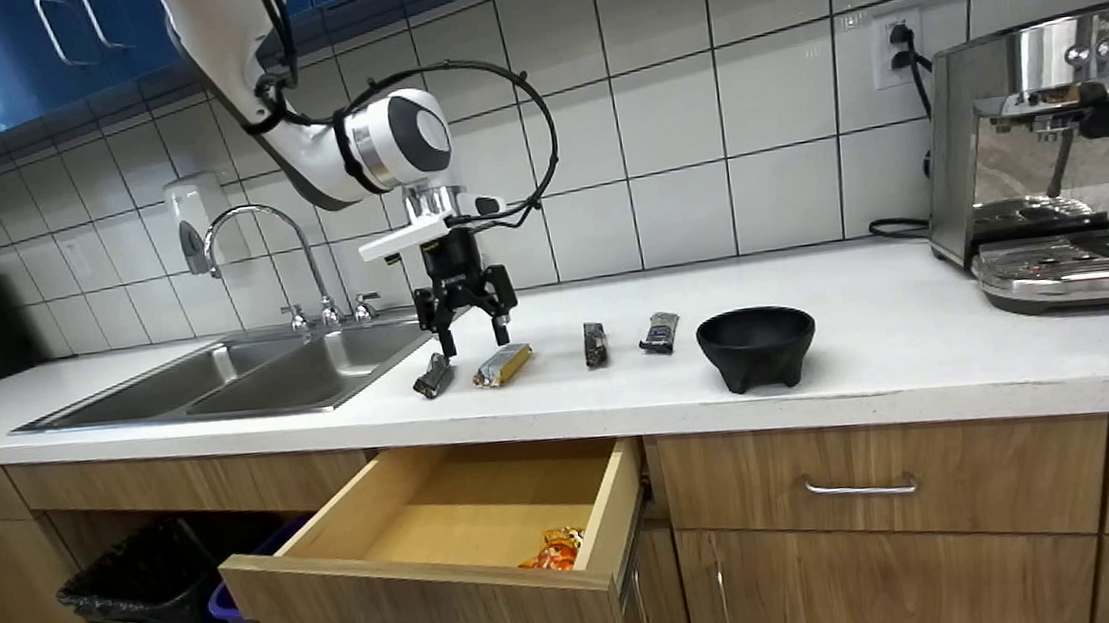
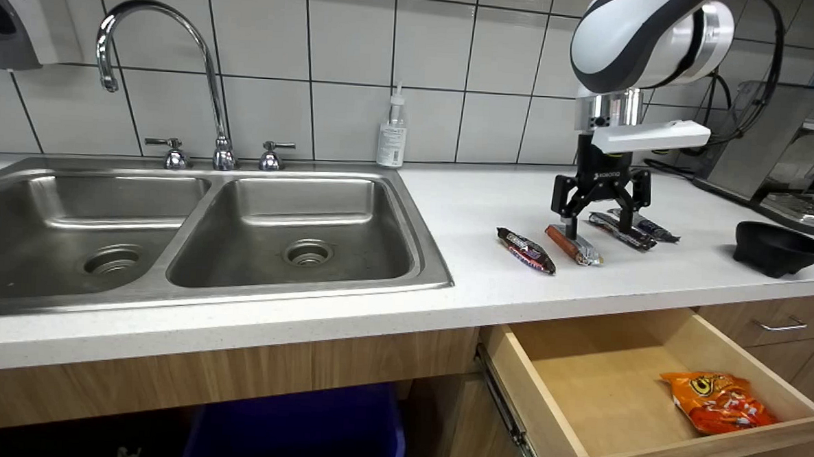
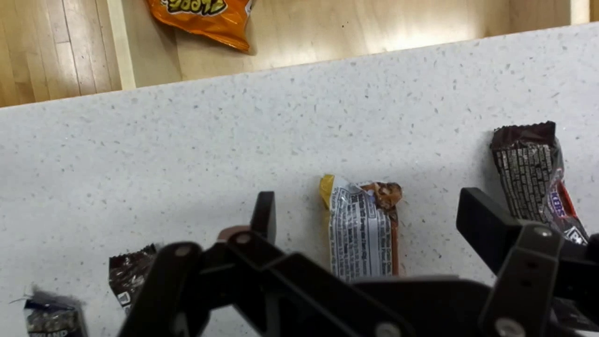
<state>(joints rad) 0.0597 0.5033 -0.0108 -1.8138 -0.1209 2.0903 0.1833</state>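
Observation:
My gripper (image 3: 368, 206) points down over the counter, open, its fingers astride a granola bar in a yellow, white and brown wrapper (image 3: 362, 234). Neither finger visibly touches it in the wrist view; the bar's lower end is hidden by the gripper. Beside one finger lies a dark Snickers bar (image 3: 529, 178). On the opposite side are a dark brown wrapped bar (image 3: 131, 274) and a Kirkland bar (image 3: 52, 320), both partly cut off or covered. In both exterior views these bars lie in a loose row, with a black footed bowl (image 1: 756, 346) beyond them.
Below the counter edge a wooden drawer (image 2: 607, 374) stands pulled out, an orange Cheetos bag (image 2: 719, 401) inside. A double steel sink (image 2: 190, 246) with a tall faucet (image 2: 214, 89) borders the bars. An espresso machine (image 1: 962, 145) stands past the bowl; a clear bottle (image 2: 391, 142) is by the wall.

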